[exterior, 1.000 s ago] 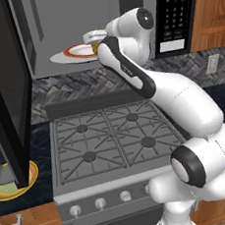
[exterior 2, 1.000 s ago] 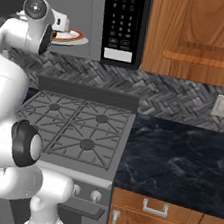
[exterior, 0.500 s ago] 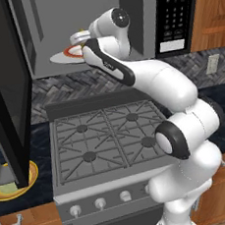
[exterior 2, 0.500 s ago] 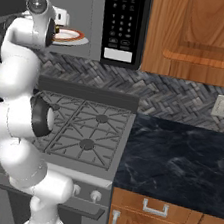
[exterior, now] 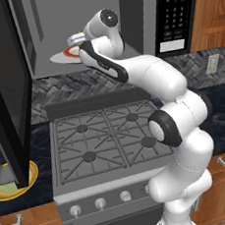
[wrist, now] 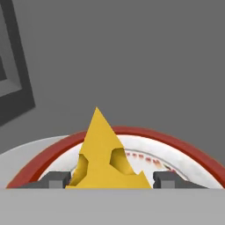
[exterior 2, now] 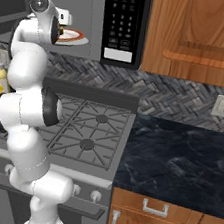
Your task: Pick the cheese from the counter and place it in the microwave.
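Grey walls of the open boxy microwave (exterior: 79, 24) surround the hand. The two-finger gripper (wrist: 110, 179) is clamped on the small yellow wedge of cheese (wrist: 103, 154), dark tips either side, holding it just above the red-rimmed white plate (wrist: 176, 154) on the turntable, likely so it can be released onto it.

What we count
We see one cheese (wrist: 104, 156), one red-rimmed plate (wrist: 184, 150), one microwave (exterior: 138, 20), one stove (exterior: 105, 140), four burners.
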Robot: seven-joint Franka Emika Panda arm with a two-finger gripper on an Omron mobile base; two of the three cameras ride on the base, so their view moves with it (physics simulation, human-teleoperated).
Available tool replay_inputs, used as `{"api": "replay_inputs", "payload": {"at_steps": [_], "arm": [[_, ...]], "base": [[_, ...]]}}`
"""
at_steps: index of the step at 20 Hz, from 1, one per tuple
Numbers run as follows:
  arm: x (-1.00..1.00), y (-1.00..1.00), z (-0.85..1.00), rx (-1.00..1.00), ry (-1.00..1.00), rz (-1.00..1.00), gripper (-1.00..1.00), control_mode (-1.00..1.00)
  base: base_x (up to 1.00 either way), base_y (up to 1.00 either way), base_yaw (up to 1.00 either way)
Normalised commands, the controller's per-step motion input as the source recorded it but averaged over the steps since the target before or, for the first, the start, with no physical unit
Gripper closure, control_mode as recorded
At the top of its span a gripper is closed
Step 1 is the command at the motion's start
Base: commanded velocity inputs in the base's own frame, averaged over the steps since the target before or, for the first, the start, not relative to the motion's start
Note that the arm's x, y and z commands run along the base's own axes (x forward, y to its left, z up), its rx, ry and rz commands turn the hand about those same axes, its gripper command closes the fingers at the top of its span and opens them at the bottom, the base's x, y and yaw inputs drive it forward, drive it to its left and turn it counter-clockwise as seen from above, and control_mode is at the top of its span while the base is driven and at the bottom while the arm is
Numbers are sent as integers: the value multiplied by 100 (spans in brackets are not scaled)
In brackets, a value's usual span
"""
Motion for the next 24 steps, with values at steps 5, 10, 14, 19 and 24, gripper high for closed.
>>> {"api": "replay_inputs", "payload": {"at_steps": [5, 10, 14, 19, 24], "arm": [[27, 0, -26, 0, 4, -3, 100, -100], [7, 0, -23, 0, 1, -2, 100, -100], [4, 0, -19, 0, 0, -2, 100, -100], [0, 0, -18, 0, 0, -3, -100, -100], [0, 0, 0, 0, -1, -10, -100, -100]], "base": [[0, 0, 0], [0, 0, 0], [0, 0, 0], [0, 0, 0], [0, 0, 0]]}}
